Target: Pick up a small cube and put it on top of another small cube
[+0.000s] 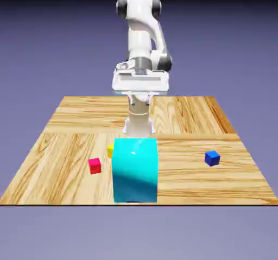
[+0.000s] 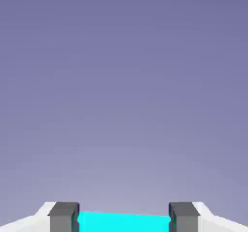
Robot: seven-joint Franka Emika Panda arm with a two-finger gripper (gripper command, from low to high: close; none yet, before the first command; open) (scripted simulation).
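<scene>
Tool (image 2: 124, 221) fingers flank cyan block (image 1: 135, 169) (hand view only); yellow cube (image 1: 111, 149) half-hidden.

The cyan block (image 1: 135, 170) hides most of the yellow cube (image 1: 110, 149).

The arm (image 1: 142, 36) is showing white, with dark grey joint caps and a grey band at the wrist. The table (image 1: 70, 145) is displaying a light wood grain in tan and honey streaks, split into panels. The big block (image 1: 135, 169) is showing cyan, shading to darker teal lower down. The yellow cube (image 1: 111, 149) is showing plain yellow, the red-pink cube (image 1: 95, 165) plain red-pink, and the blue cube (image 1: 212, 158) deep blue. The backdrop is grading from dark violet to paler blue-violet. In the hand view, the fingertips (image 2: 64, 216) are showing grey on white mounts, with a cyan strip (image 2: 123, 222) between them.
</scene>
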